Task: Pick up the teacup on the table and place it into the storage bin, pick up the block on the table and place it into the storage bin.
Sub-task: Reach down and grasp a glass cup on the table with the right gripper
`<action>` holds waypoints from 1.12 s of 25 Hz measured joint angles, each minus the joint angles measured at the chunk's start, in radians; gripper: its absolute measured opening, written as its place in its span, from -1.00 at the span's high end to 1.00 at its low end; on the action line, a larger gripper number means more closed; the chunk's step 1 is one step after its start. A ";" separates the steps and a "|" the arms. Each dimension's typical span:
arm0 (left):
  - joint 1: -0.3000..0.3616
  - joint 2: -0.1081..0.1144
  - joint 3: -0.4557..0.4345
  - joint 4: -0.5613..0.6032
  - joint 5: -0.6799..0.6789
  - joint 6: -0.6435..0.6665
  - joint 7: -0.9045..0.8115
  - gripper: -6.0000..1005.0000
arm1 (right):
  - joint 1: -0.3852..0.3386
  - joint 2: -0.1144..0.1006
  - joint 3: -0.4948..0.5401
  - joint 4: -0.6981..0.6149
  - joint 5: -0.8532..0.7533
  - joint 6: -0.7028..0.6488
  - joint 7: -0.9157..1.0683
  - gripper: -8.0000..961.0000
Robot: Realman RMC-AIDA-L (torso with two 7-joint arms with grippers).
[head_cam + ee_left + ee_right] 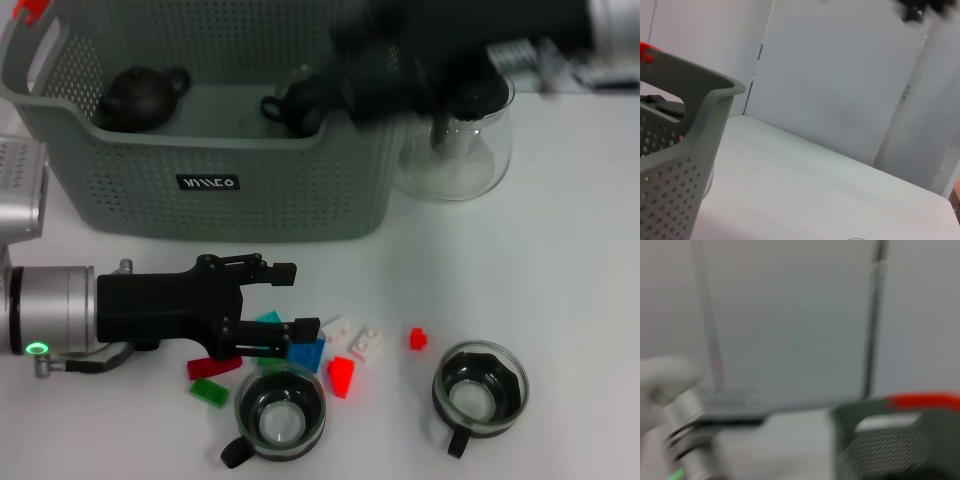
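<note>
Left gripper [295,298] over blocks, fingers spread, nothing held.
Hovered above blue block [306,354], beside teacup [280,414]. Right gripper blurred over bin [215,185]; open. Bin held two dark teapots [140,96].

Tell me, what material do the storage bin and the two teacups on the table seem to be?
The storage bin looks like matte grey-green plastic: moulded walls perforated with small holes. The teacups look like clear glass with dark handles; the table shows through their walls.
</note>
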 joint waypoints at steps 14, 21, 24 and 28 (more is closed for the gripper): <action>-0.003 0.000 -0.012 -0.002 0.000 0.003 0.007 -0.65 | -0.081 -0.013 0.136 0.034 -0.413 -0.347 0.088 -0.46; -0.004 0.000 -0.010 -0.003 0.000 0.004 0.008 -0.65 | -0.015 0.039 0.074 0.154 -0.636 -0.253 0.125 -0.46; -0.003 0.000 -0.012 -0.003 0.000 0.004 0.008 -0.65 | -0.001 0.036 0.007 0.202 -0.645 -0.170 0.160 -0.46; -0.001 0.000 -0.012 -0.003 0.000 0.004 0.008 -0.65 | 0.017 0.038 -0.054 0.246 -0.660 -0.097 0.179 -0.46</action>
